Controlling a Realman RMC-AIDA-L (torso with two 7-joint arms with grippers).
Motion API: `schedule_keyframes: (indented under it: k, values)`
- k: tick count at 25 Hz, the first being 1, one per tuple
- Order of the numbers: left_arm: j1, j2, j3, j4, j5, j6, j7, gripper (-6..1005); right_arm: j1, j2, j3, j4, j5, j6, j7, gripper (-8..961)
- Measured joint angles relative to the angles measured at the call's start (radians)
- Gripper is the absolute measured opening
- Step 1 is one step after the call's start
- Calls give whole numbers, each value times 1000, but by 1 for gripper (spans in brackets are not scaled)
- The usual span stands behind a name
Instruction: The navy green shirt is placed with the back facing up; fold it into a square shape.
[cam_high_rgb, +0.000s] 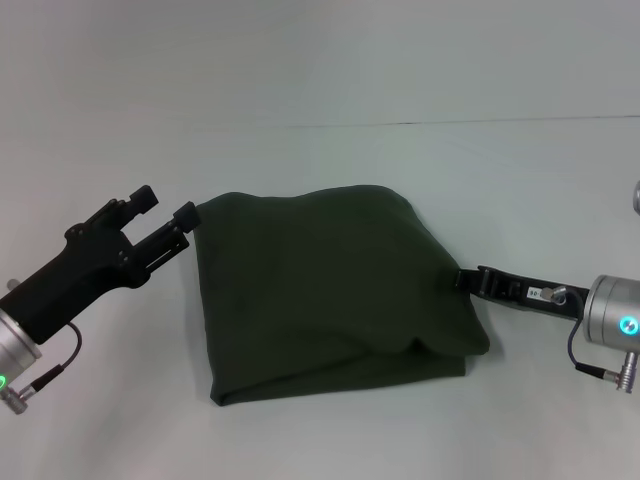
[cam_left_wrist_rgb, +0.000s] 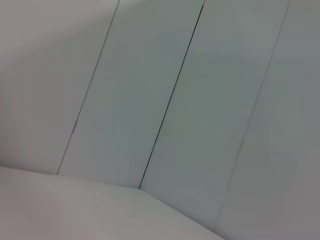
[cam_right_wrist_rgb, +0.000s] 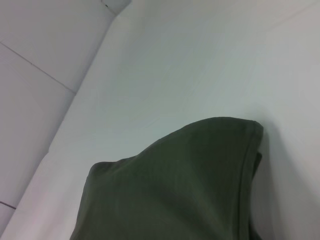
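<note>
The navy green shirt (cam_high_rgb: 330, 290) lies folded into a rough rectangle in the middle of the white table, plain side up. Its front right corner (cam_high_rgb: 440, 350) bulges and is uneven. My left gripper (cam_high_rgb: 166, 207) is open at the shirt's far left corner, its fingertips in the air, clear of the cloth. Up against the shirt's right edge sits my right gripper (cam_high_rgb: 468, 279), its tip at the cloth. The right wrist view shows a raised fold of the shirt (cam_right_wrist_rgb: 175, 190) close up. The left wrist view shows no shirt.
The white table (cam_high_rgb: 320, 430) runs all around the shirt. A seam line (cam_high_rgb: 450, 123) crosses its far part. In the left wrist view only wall panels (cam_left_wrist_rgb: 175, 100) and a strip of table show.
</note>
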Motion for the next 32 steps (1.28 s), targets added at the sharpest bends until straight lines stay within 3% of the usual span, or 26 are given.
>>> schedule_keyframes:
  k: [32]
  values:
    - [-20, 9, 0, 0, -2, -2, -4, 785, -40, 6, 0, 69, 89, -34, -94, 17]
